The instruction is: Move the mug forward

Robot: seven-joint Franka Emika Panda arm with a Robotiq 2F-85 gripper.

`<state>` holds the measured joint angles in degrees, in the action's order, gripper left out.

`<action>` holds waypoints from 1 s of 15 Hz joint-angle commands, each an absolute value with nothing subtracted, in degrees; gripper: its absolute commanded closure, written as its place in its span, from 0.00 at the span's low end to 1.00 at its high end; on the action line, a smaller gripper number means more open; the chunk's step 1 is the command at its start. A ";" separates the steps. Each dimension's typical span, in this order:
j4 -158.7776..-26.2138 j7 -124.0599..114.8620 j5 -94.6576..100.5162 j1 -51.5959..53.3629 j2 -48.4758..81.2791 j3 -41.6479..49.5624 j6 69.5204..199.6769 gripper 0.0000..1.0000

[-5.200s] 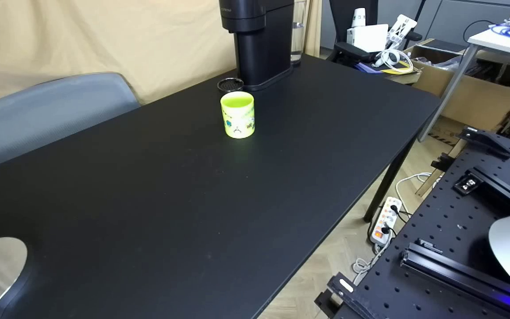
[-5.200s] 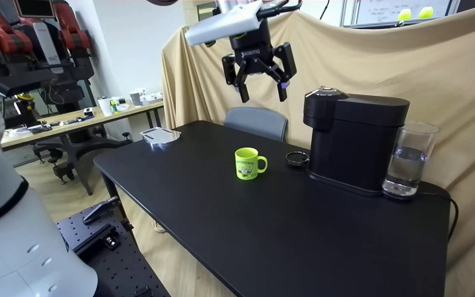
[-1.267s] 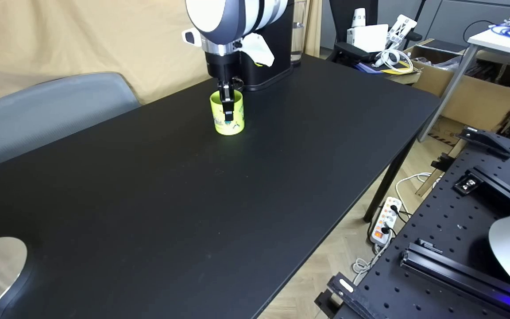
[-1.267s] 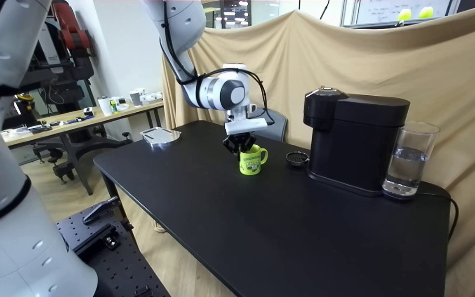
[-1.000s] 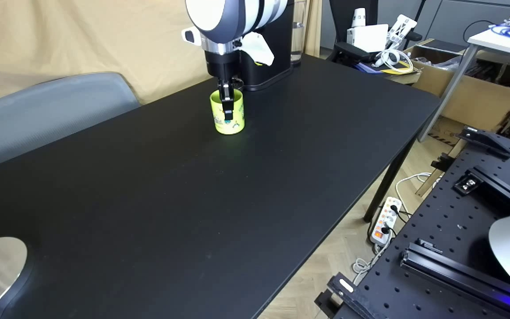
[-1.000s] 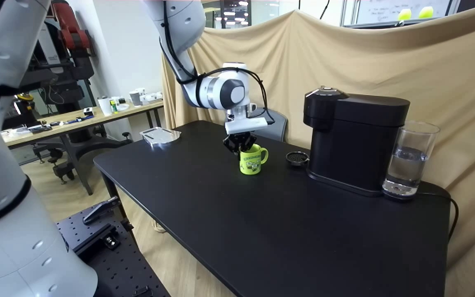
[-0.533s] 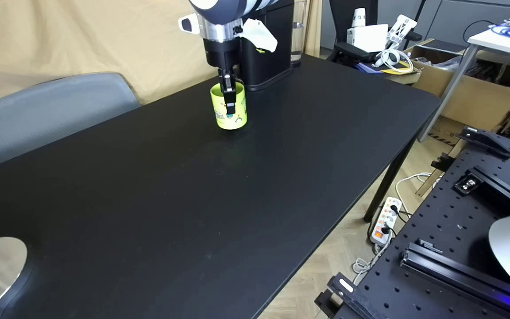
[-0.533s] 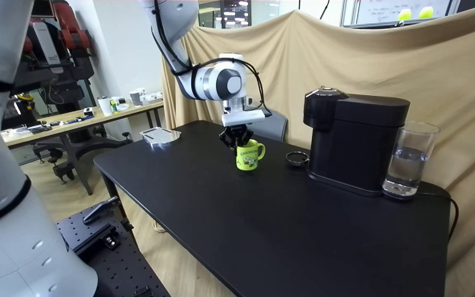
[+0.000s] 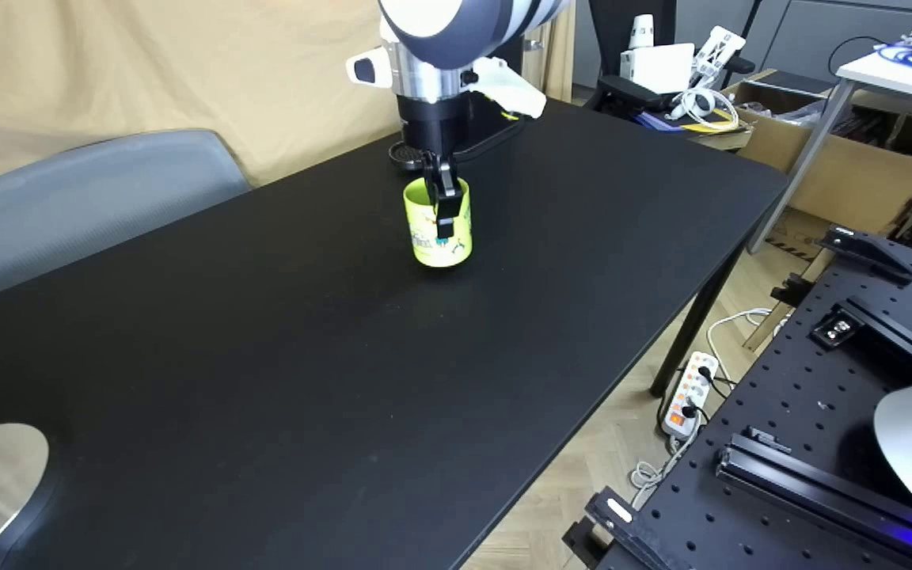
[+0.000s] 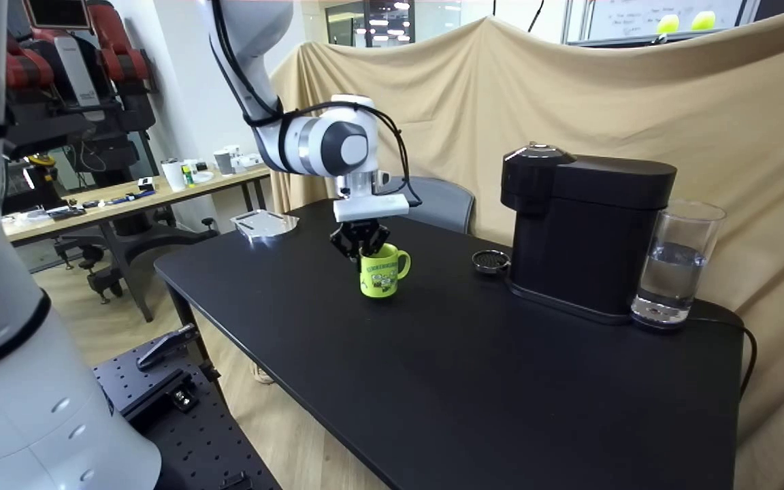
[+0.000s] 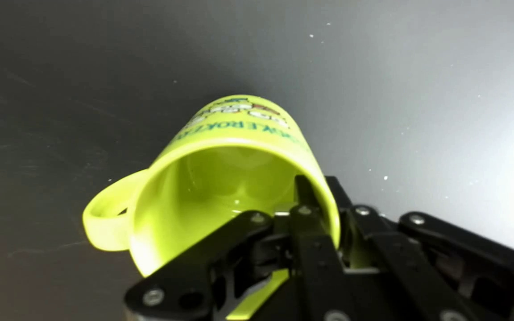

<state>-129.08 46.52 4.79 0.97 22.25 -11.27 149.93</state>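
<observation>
The lime-green mug [image 11: 234, 117] has a handle and printed cartoon figures. In the wrist view my gripper [image 11: 319, 185] is shut on the mug's wall, one finger inside the rim and the other outside, on the side away from the handle. Both exterior views show the mug [image 9: 424, 241] [image 10: 380, 278] roughly upright below my gripper [image 9: 445, 225], low over the black table [image 9: 290, 372]. Dark shade lies under its base; whether a small gap is there I cannot tell. The finger inside is hidden in an exterior view by the mug's wall.
A black coffee machine [image 10: 582, 238] stands at the table's curtain side, with a water glass [image 10: 671, 279] behind it and a round drip tray [image 10: 490, 261] in front. A silver plate [image 10: 264, 223] lies at the far end. A grey chair [image 9: 92, 206] stands behind the table.
My gripper came down from above and took the mug by its wall. It lifted the mug slightly, then carried it away from the coffee machine, towards the robot's base side.
</observation>
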 commanded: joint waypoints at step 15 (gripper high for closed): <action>-140.50 46.68 4.64 -1.33 16.66 -14.34 160.07 0.38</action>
